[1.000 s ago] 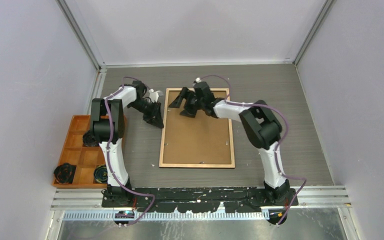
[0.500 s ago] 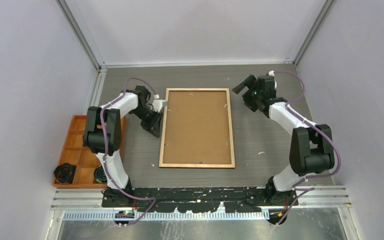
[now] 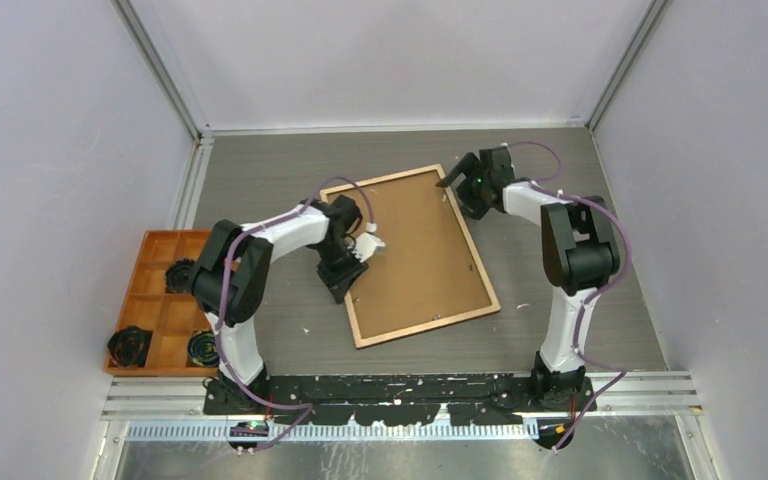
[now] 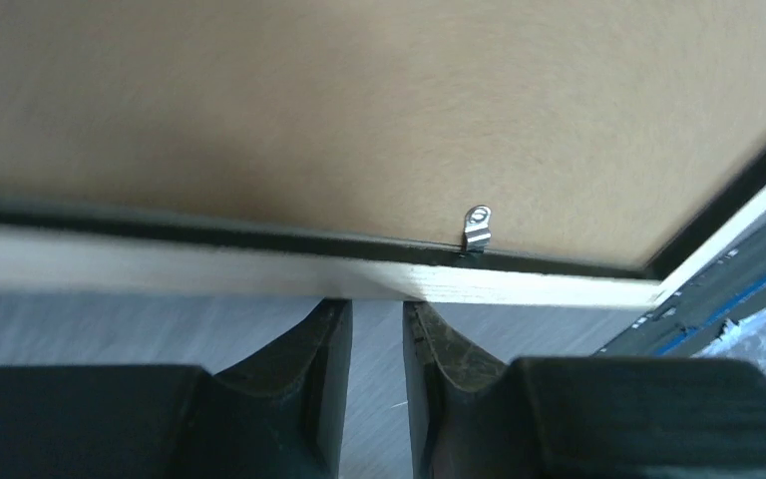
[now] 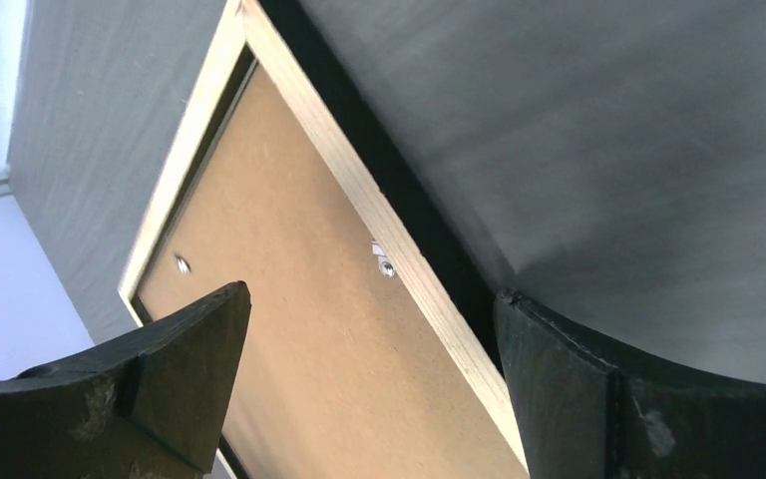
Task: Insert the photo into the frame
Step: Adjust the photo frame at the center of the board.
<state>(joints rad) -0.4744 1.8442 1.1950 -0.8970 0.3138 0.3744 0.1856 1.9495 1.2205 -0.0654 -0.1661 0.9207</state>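
1. Frame (image 3: 429,323) lies back-up mid-table; board (image 3: 415,250) fills it; photo unseen.
2. Left gripper (image 4: 377,314) barely parted, empty, at left rail; right gripper (image 5: 371,295) wide, empty, over far corner.
3. Probably turning frame: next, turn it further.

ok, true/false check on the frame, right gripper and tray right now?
1. The frame lies back up, brown board showing. True.
2. The right gripper is shut on a frame corner. False: it is wide open and holds nothing.
3. The frame lies straight in the top view. False: it is skewed.
4. A tray sits left of the frame. True.
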